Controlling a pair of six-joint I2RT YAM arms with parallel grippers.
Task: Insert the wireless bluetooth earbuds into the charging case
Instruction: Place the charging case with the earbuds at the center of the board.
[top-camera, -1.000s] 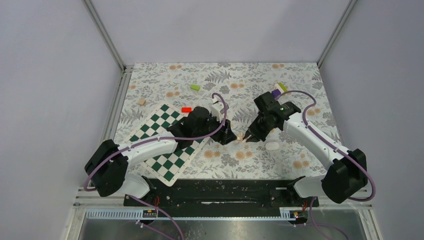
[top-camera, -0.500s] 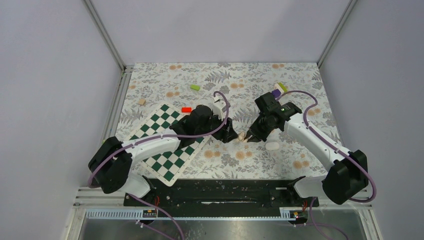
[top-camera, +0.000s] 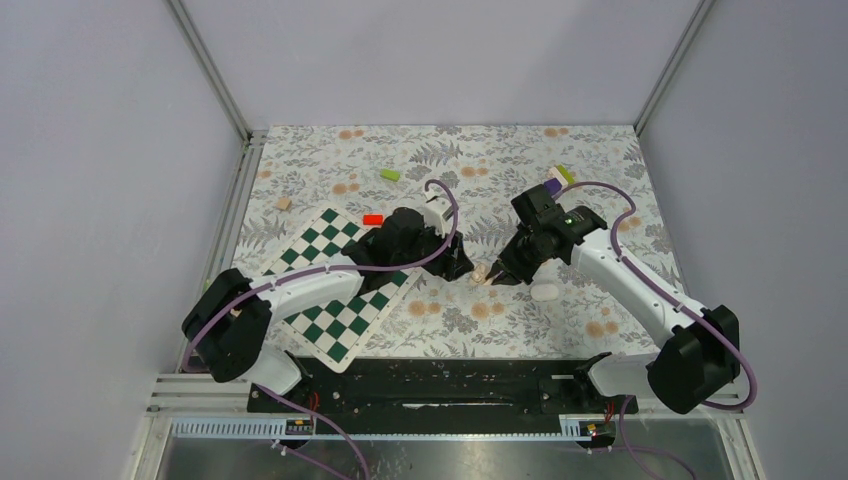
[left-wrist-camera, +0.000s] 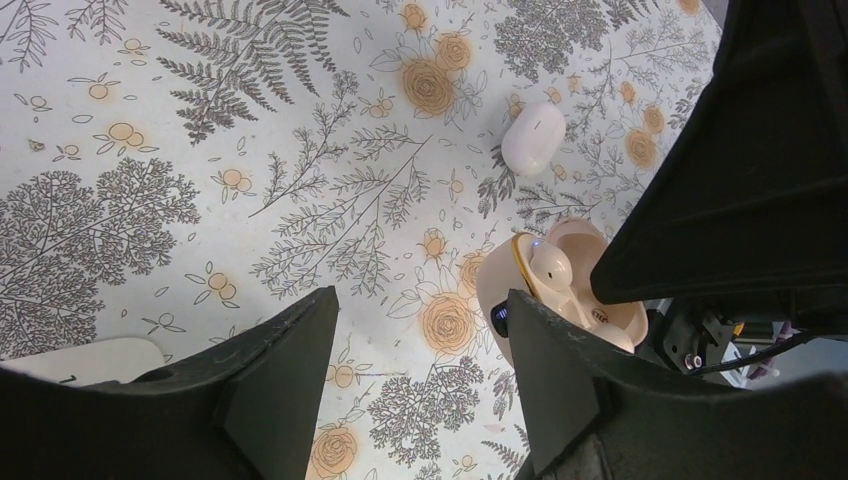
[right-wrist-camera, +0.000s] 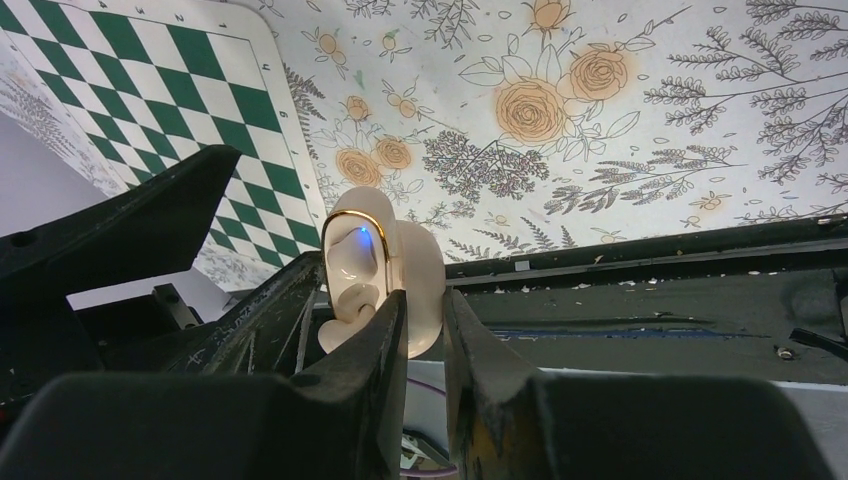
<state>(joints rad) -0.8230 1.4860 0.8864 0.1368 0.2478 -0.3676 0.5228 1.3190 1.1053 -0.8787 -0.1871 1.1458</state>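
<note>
top: high behind, looking down | wrists: close | all share: charging case

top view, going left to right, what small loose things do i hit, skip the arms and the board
tan block → red block → case → white pod

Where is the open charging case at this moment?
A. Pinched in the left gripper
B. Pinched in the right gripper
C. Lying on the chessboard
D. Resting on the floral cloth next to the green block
B: in the right wrist view the charging case, lid open and a blue light showing, is pinched by the shut right gripper, while the left gripper stands open beside it.
</note>
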